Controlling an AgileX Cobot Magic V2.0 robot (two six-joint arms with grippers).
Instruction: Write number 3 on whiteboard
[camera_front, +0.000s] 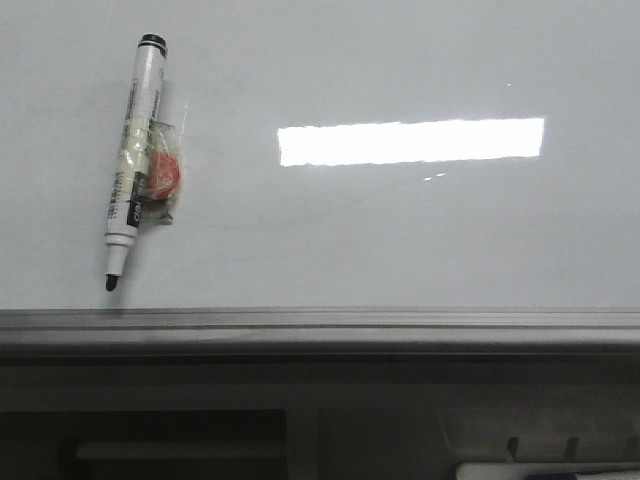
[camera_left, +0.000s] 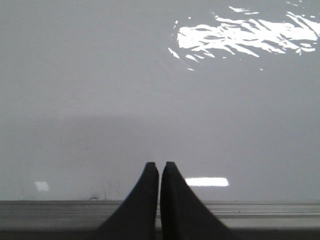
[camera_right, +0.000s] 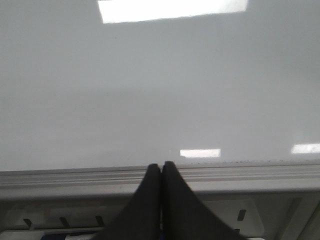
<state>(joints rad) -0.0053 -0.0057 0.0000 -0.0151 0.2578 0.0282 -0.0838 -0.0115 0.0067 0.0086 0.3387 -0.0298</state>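
The whiteboard (camera_front: 400, 230) fills the front view, glossy white-grey with a bright rectangular reflection. No number 3 shows on it; I see only a faint curved smudge near the middle. A white marker with a black tip (camera_front: 132, 165) lies on the board at the left, tip toward the ledge, with a small red piece in clear wrap (camera_front: 163, 175) taped beside it. My left gripper (camera_left: 159, 165) is shut and empty over bare board (camera_left: 150, 100). My right gripper (camera_right: 161, 165) is shut and empty above the ledge, the board (camera_right: 160, 90) beyond it. Neither gripper shows in the front view.
A grey metal ledge (camera_front: 320, 325) runs along the board's lower edge; it also shows in the left wrist view (camera_left: 60, 212) and the right wrist view (camera_right: 65, 180). Below it is a dark frame with slots (camera_front: 180, 440).
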